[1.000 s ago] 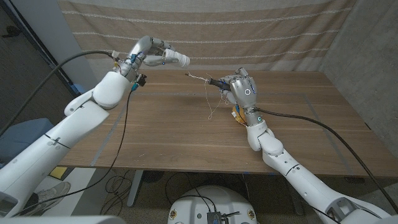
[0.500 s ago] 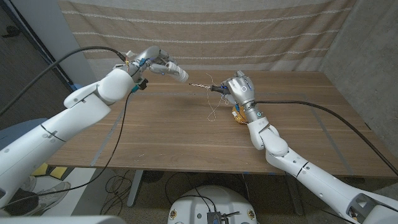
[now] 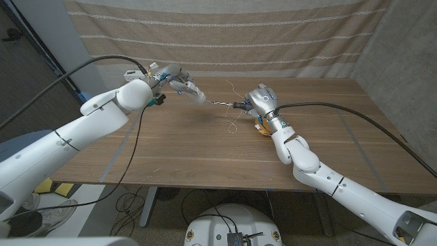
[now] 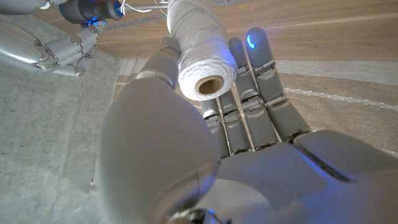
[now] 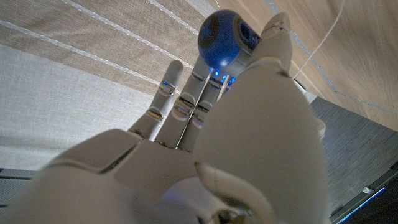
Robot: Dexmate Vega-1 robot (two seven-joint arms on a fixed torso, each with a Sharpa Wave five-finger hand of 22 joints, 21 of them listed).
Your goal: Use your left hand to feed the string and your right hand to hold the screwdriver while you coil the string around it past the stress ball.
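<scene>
My left hand (image 3: pixel 176 80) grips a white spool of string (image 3: pixel 195 95), raised over the table's far left and close to the screwdriver's tip. In the left wrist view the spool (image 4: pixel 201 47) sits between thumb and fingers (image 4: pixel 249 99). My right hand (image 3: pixel 263 101) holds the screwdriver (image 3: pixel 231 104) level above the table, shaft pointing left toward the spool. Loose string (image 3: pixel 232 124) dangles from the shaft to the wood. The right wrist view shows the handle's blue butt (image 5: pixel 222 33) in my right hand (image 5: pixel 249 130). A yellow-orange object (image 3: pixel 259 127), perhaps the stress ball, lies on the table under that hand.
The wooden table (image 3: pixel 205 157) ends at a striped beige curtain (image 3: pixel 273 41) just behind both hands. Black cables (image 3: pixel 355 126) (image 3: pixel 130 150) trail across the table from the right arm and hang beside the left arm.
My left hand has brought the spool down and to the right, nearly to the screwdriver's tip. My right hand has shifted slightly, and the shaft now lies more level.
</scene>
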